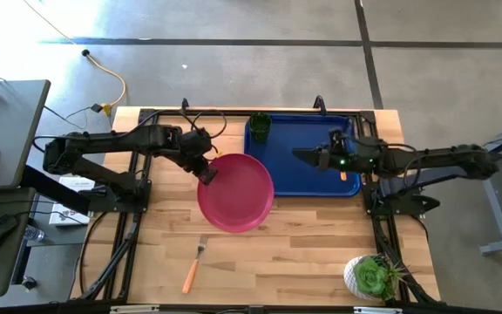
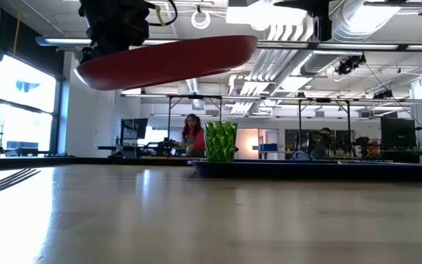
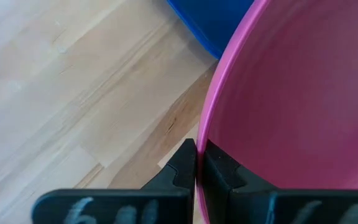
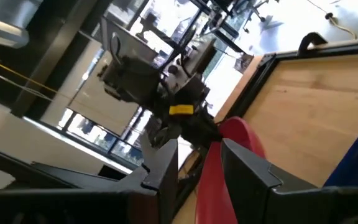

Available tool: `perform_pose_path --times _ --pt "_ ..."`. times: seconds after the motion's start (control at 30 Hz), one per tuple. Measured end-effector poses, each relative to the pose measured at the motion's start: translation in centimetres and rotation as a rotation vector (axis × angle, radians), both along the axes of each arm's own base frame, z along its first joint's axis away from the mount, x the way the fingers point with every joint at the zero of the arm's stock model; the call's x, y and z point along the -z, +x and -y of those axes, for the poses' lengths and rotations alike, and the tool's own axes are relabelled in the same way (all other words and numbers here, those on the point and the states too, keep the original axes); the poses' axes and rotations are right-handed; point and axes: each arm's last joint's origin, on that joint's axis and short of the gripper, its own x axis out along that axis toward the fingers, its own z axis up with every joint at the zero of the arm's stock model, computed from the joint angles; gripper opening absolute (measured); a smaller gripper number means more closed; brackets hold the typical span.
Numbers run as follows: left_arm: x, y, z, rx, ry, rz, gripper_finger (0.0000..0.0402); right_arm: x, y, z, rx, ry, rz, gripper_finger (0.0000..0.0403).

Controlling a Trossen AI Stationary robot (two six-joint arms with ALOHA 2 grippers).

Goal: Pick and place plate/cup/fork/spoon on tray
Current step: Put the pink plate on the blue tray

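The pink plate point(image 1: 238, 194) is in the air, tilted, at the tray's near left corner; it also shows in the low view point(image 2: 168, 60). My left gripper point(image 1: 206, 175) is shut on its left rim. The blue tray point(image 1: 296, 174) lies at the far middle of the table. The green cup point(image 1: 260, 126) stands upright in the tray's far left corner. The fork point(image 1: 193, 266) lies flat on the table near the front edge. An orange handle point(image 1: 344, 173) lies on the tray beside my right arm, its other end hidden. My right gripper point(image 1: 301, 156) hovers open over the tray. My left gripper pinches the plate's rim point(image 3: 202, 134) between its two fingers, one finger point(image 3: 224, 177) on the inner face and one point(image 3: 180, 171) on the outer face. The fingers come slanting from the table's left. The plate is lifted clear and tilted.
A green succulent in a white pot point(image 1: 369, 277) stands at the near right corner. The middle of the tray is bare blue. A monitor and people show in the room beyond the table's far edge point(image 2: 193, 136).
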Motion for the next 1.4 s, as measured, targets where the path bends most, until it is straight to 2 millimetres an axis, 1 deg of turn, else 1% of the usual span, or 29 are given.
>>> perform_pose_path --times 0.17,0.27,0.37,0.53,0.73,0.9,1.07,1.27,1.4 --pt "0.0 -0.1 0.0 0.012 0.007 -0.011 0.0003 -1.2 2.3 -1.9 -0.021 -0.018 -0.080 0.0114" --pt "0.0 -0.1 0.0 0.027 0.014 -0.013 0.0003 -2.2 3.7 -2.4 -0.019 -0.029 -0.159 0.0114" --pt "0.1 -0.1 0.0 0.024 0.038 -0.022 0.0003 -2.8 5.0 -2.5 0.003 -0.043 -0.295 0.0114" --pt "0.1 -0.2 -0.1 0.016 0.055 -0.026 0.0003 -2.8 6.6 -2.6 0.059 -0.014 -0.520 0.0114" --pt "0.2 -0.1 -0.2 0.005 0.075 -0.037 0.0003 -1.9 8.6 -2.8 0.079 -0.002 -0.714 0.0114" --pt "0.5 0.0 -0.4 -0.023 0.087 -0.058 0.0003 -0.2 10.2 -2.9 0.083 0.029 -0.838 0.0114" --pt "1.1 0.5 -0.6 -0.033 0.102 -0.093 0.0003 1.2 11.4 -2.5 0.077 0.095 -0.872 0.0114" --pt "2.1 1.2 -0.7 -0.019 0.108 -0.144 0.0003 2.4 12.1 -2.4 0.105 0.081 -0.914 0.0114" --pt "2.4 1.5 -0.8 -0.010 0.113 -0.153 0.0003 3.1 12.6 -2.4 0.108 0.073 -0.935 0.0114"
